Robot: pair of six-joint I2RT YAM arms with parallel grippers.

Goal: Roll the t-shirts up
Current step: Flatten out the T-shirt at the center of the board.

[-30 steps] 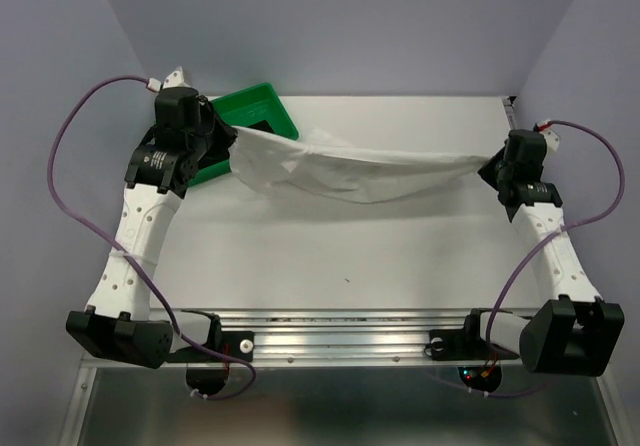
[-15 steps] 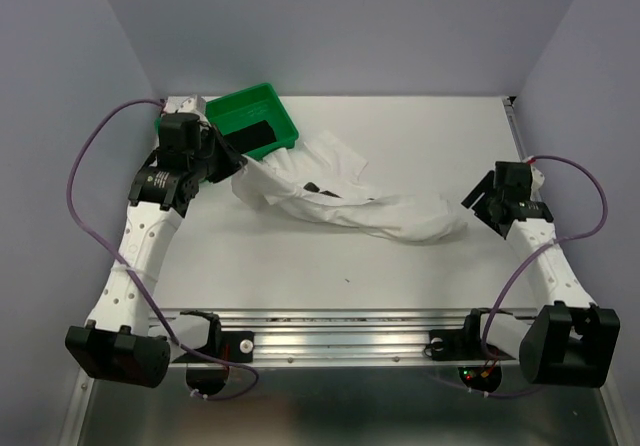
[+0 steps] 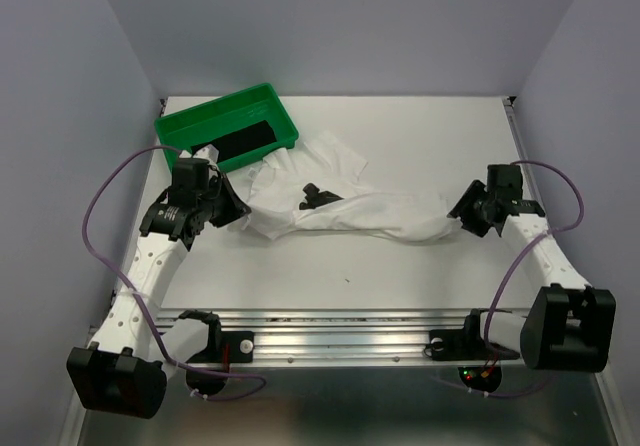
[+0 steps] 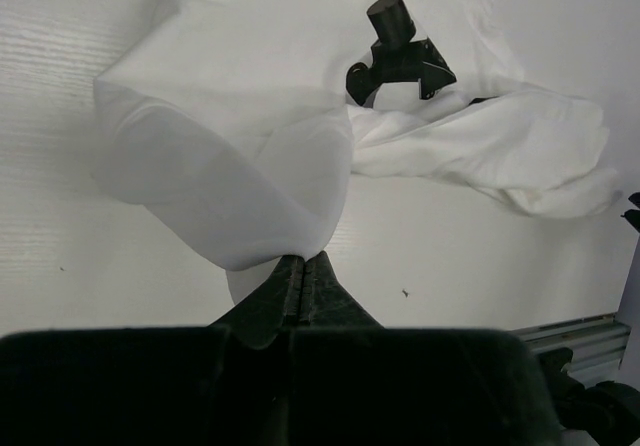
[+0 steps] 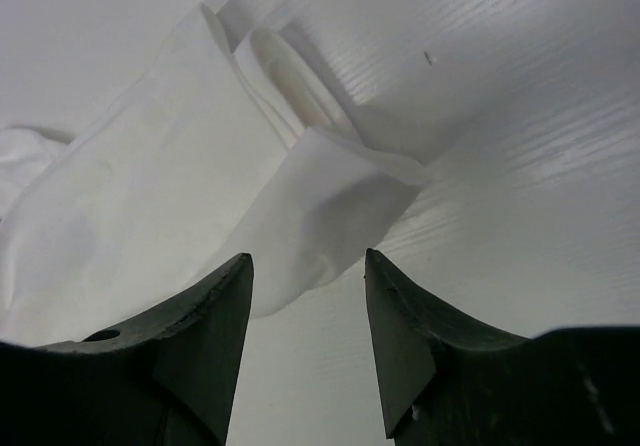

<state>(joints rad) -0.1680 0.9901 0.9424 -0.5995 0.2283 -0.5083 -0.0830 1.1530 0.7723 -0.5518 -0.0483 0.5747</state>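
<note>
A white t-shirt (image 3: 370,211) lies crumpled in a long band across the middle of the table. My left gripper (image 3: 238,212) sits at its left end, jaws shut on a fold of the cloth (image 4: 250,146) that balloons up from the fingertips (image 4: 303,258). My right gripper (image 3: 458,216) is low at the shirt's right end, open. In the right wrist view the loose end of the shirt (image 5: 150,206) lies just ahead of the gripper (image 5: 305,266), touching neither finger.
A green tray (image 3: 170,126) stands at the back left with a black rectangle (image 3: 245,138) in it. A small black print is on the shirt, also seen in the left wrist view (image 4: 395,51). The metal rail (image 3: 330,341) runs along the near edge.
The shirt was stretched in the air between both grippers. The right gripper let go, the shirt dropped onto the table, and both arms came down and nearer.
</note>
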